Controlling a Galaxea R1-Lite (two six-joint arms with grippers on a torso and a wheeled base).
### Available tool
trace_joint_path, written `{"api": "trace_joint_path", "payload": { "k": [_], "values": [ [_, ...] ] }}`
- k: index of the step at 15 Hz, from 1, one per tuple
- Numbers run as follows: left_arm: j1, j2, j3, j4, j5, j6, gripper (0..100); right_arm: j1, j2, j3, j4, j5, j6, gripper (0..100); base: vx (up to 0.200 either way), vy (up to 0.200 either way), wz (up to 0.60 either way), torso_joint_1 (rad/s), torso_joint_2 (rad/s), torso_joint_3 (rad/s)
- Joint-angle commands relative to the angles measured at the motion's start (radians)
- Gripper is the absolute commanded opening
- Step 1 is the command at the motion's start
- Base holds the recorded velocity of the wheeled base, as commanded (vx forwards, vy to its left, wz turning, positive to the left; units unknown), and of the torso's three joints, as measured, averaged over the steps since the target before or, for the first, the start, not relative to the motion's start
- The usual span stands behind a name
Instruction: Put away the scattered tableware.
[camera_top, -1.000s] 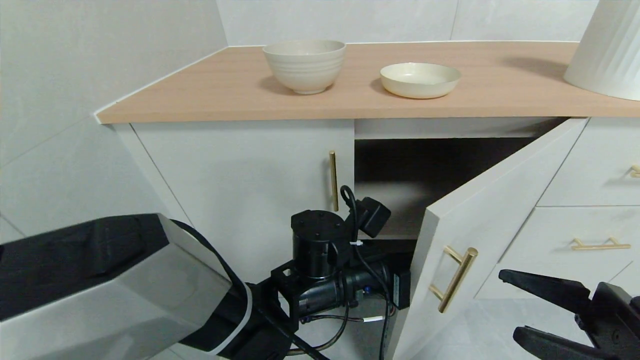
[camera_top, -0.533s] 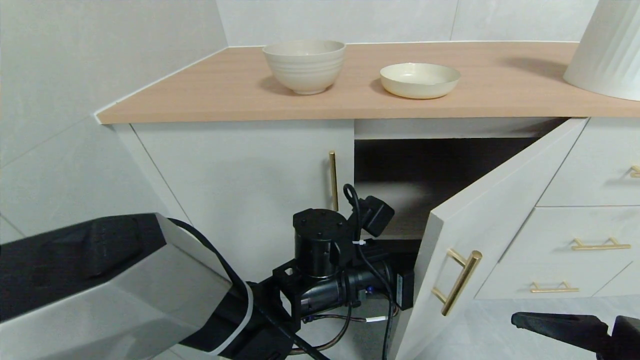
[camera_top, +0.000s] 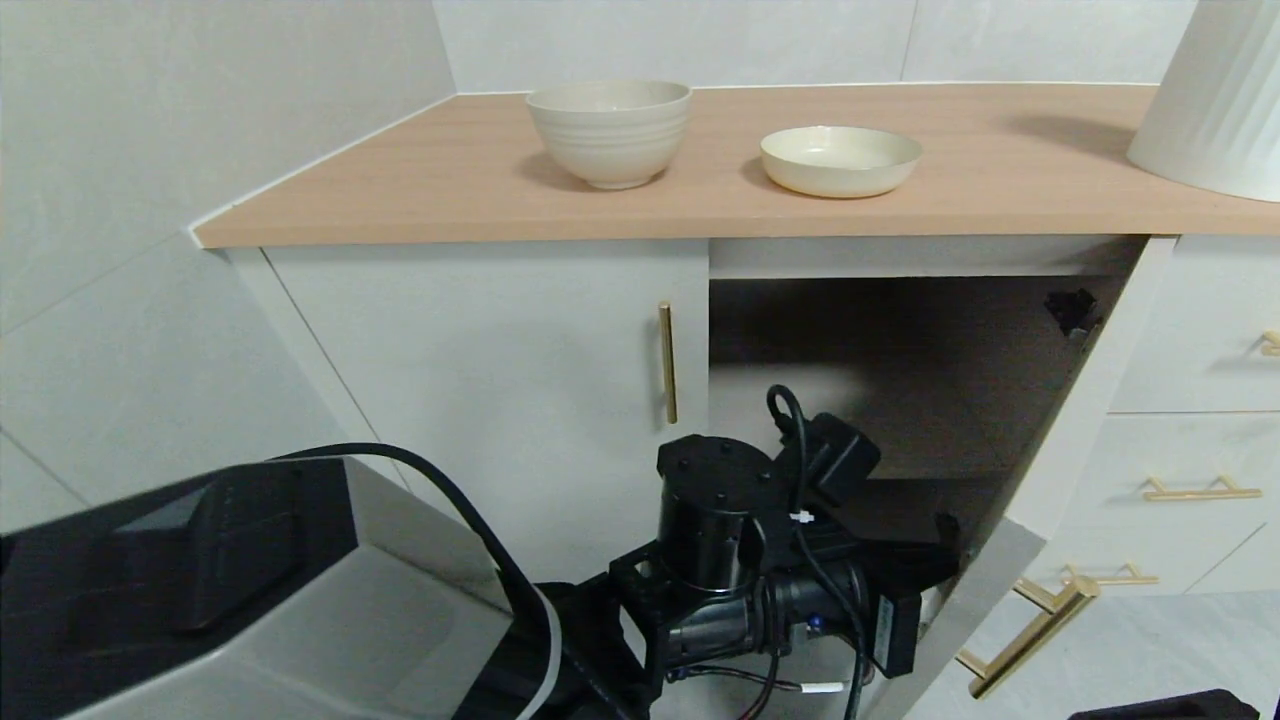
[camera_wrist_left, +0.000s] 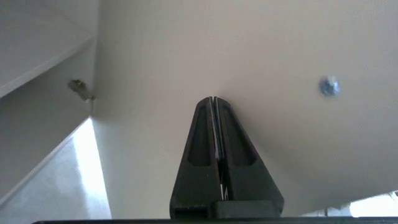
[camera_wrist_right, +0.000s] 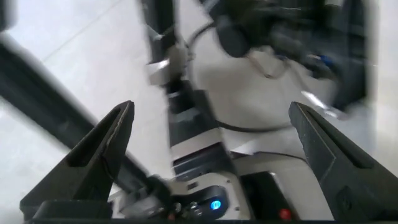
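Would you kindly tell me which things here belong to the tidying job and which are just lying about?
Job: deep ribbed cream bowl; shallow cream dish; open white cupboard door; shut left gripper.
Lying about: tall white ribbed object; gold-handled white drawers.

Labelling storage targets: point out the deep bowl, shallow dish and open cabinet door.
deep bowl (camera_top: 610, 135), head view, ribbed outer wall.
shallow dish (camera_top: 838, 152), head view, inner surface.
cabinet door (camera_top: 1092, 400), head view, narrow face.

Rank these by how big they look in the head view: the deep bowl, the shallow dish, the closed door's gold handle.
1. Deep bowl
2. Shallow dish: similar width, but lower
3. Gold handle: a thin bar, smallest, though nearer the camera
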Motion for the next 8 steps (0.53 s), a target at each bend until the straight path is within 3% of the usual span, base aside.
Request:
{"api": "trace_joint_path", "payload": {
  "k": [1,5,8],
  "values": [
    [-0.038,0.032,-0.048,0.019,0.0,-0.001,0,0.0,-0.032,0.003,-0.001,0.011,0.001,100,0.0,0.0,0.0,0.0,0.0,0.0],
    [-0.107,0.075,-0.172,0.102,0.001,-0.001,0,-0.004,-0.053,-0.029,-0.011,0.038,-0.001,100,0.0,0.0,0.0,0.0,0.0,0.0],
    [-0.114,0.074,-0.241,0.161,0.001,-0.002,0,-0.009,-0.062,-0.103,-0.01,0.038,-0.001,100,0.0,0.0,0.0,0.0,0.0,0.0]
  ]
}}
